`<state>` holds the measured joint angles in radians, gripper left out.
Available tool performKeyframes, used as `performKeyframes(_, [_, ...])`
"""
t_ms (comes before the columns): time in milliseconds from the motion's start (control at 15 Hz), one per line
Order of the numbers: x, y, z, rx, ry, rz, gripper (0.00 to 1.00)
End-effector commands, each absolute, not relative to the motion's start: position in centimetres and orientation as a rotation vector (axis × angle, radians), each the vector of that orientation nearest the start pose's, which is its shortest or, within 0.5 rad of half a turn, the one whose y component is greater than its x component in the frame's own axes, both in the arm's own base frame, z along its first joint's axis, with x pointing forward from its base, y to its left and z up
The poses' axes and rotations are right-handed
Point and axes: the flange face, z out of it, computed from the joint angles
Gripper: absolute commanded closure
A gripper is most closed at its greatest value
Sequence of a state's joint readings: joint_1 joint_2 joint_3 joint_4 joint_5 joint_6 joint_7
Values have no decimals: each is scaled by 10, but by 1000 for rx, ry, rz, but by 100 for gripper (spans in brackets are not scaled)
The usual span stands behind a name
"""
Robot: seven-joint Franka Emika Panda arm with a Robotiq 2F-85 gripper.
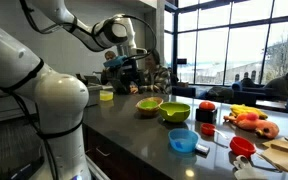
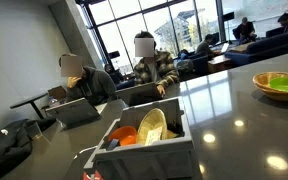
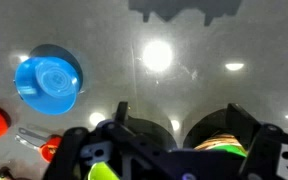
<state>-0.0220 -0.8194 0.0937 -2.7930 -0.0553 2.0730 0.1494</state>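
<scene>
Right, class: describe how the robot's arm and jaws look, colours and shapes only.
The arm is glossy white, made of rounded, bulbous segments with dark bands at the joints. The jaws are black and angular in the wrist view.

The wrist view's bottom edge cuts off the end effector (image 3: 174, 130).

You've got an olive-green plastic bowl (image 1: 149, 105) just beside a bright-green plastic bowl (image 1: 175, 112) on the dark glossy countertop (image 1: 124, 125); grey plastic bin (image 2: 149, 158) holds a tilted tan woven basket.
</scene>
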Motion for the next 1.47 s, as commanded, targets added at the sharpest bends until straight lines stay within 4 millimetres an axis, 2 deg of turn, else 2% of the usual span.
performKeyframes(0, [309, 17, 437, -3243, 129, -172, 0])
performKeyframes(67, [309, 17, 436, -3243, 129, -171, 0])
performKeyframes(200, [311, 32, 438, -3249, 181, -177, 0])
performKeyframes(600, [319, 35, 417, -3272, 623, -178, 0])
performKeyframes(933, [333, 5, 397, -3190, 932, -140, 0])
performKeyframes(1200, [360, -20, 394, -2982, 1129, -361, 0])
performKeyframes(1400, [373, -38, 382, -2863, 1352, -453, 0])
